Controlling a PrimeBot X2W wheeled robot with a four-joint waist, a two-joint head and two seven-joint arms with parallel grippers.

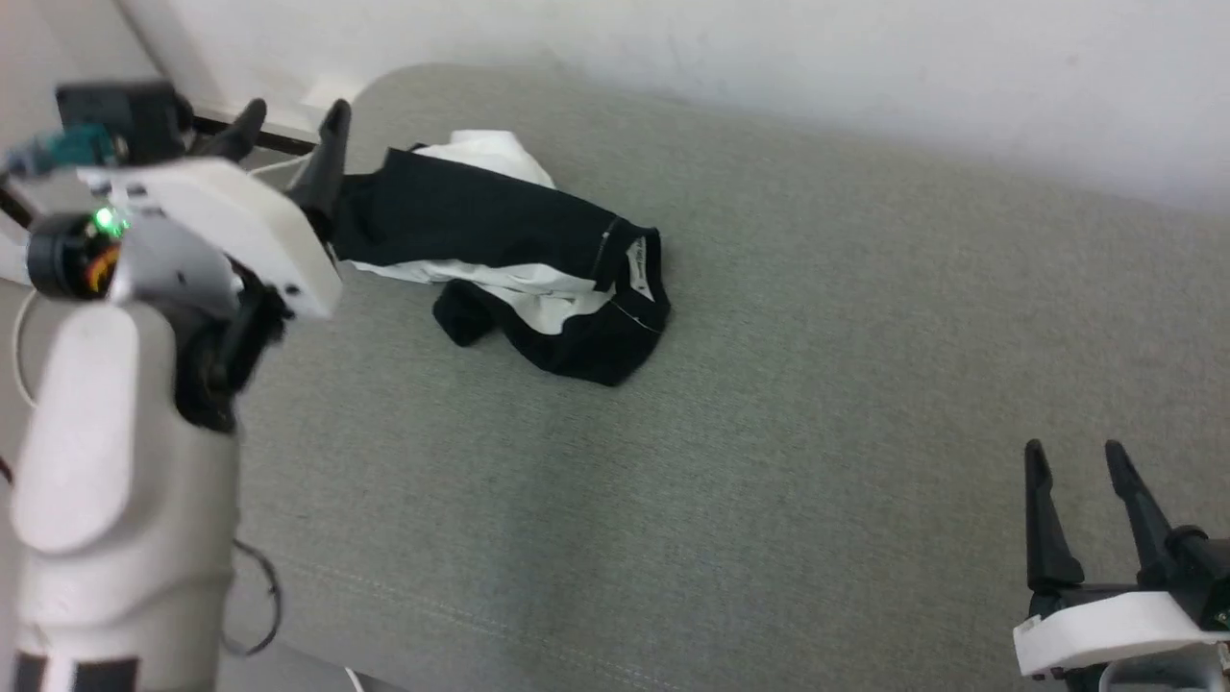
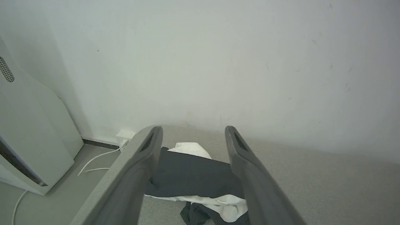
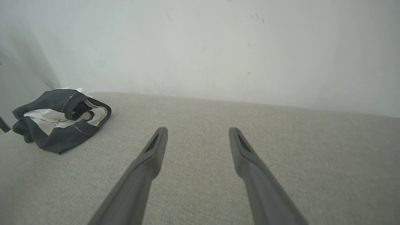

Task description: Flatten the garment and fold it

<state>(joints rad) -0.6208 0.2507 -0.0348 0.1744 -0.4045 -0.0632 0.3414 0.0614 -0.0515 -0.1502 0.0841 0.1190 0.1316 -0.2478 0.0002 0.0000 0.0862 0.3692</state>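
Counting one crumpled black-and-white T-shirt (image 1: pixel 500 240), its white neck label (image 1: pixel 638 264) unreadable, on the grey fabric surface (image 1: pixel 769 432), we see it beside our left gripper (image 1: pixel 295 111), far from our right gripper (image 1: pixel 1074 452), both with fingers apart.

Soft, even, dim daylight; faint shadows, no glare, slightly blurry, wrist views bowed at edges.

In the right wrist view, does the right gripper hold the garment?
No, the right gripper is open above the grey surface, and the garment lies crumpled well apart from it.
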